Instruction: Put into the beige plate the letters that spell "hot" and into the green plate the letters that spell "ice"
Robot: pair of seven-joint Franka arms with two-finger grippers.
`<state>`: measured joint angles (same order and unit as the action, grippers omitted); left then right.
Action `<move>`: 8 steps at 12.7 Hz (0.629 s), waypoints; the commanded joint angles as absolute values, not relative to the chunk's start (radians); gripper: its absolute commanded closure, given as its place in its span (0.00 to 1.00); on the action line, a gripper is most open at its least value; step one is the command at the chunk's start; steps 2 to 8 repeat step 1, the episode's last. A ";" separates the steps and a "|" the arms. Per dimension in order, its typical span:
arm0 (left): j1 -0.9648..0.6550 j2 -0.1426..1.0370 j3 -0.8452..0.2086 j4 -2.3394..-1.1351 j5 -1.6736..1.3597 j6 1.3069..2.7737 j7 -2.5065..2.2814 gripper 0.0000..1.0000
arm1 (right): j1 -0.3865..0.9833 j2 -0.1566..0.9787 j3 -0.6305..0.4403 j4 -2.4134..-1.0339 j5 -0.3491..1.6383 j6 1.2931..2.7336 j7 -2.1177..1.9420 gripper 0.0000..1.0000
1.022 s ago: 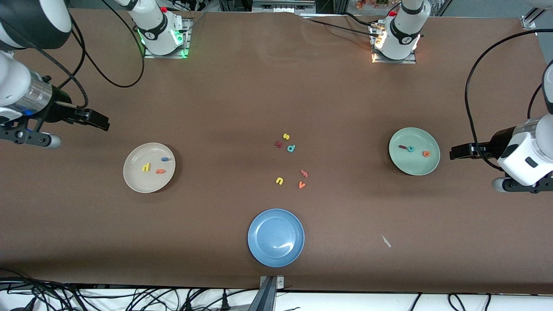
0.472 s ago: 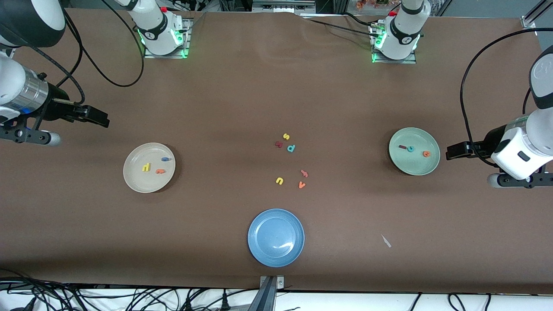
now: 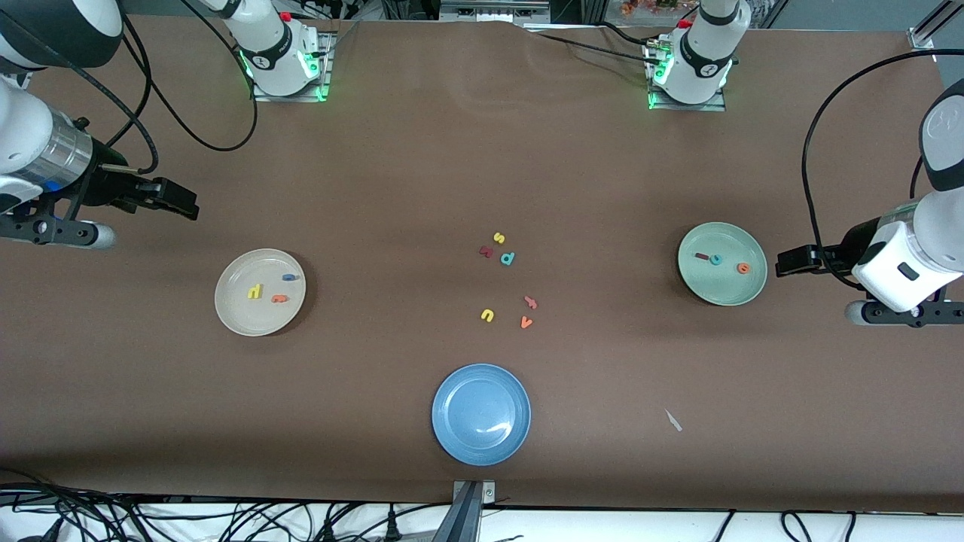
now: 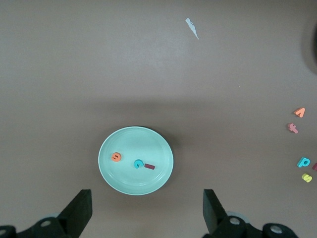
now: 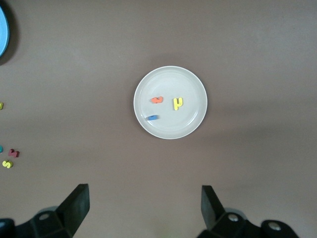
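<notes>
Yellow h, blue o, orange t foam letters [image 3: 268,290] in round beige plate [image 3: 235,312] | dark red i, teal c, orange e foam letters [image 3: 721,261] in round green plate [image 3: 724,290] | left end effector [image 3: 785,262] wide, empty, just beside green plate | right end effector [image 3: 188,208] wide, empty, over desk [image 3: 422,173] near beige plate

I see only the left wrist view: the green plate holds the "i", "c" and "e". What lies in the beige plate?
Observer: The beige plate holds the yellow "h", the blue "o" and the orange "t".
Operator: Where is the right gripper?
Observer: The right gripper hangs open and empty over bare table beside the beige plate.
Operator: Is anything in the blue plate?
Observer: No, the blue plate holds nothing.
</notes>
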<state>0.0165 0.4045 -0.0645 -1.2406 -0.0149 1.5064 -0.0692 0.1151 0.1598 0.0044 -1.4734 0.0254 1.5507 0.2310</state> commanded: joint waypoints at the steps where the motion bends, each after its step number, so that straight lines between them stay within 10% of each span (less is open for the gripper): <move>1: 0.008 0.374 -0.054 -1.281 -0.031 1.523 -0.041 0.01 | 0.110 0.163 0.002 -1.456 0.035 1.529 0.222 0.00; 8: 0.008 0.374 -0.054 -1.281 -0.031 1.523 -0.041 0.01 | 0.110 0.163 0.002 -1.456 0.035 1.529 0.222 0.00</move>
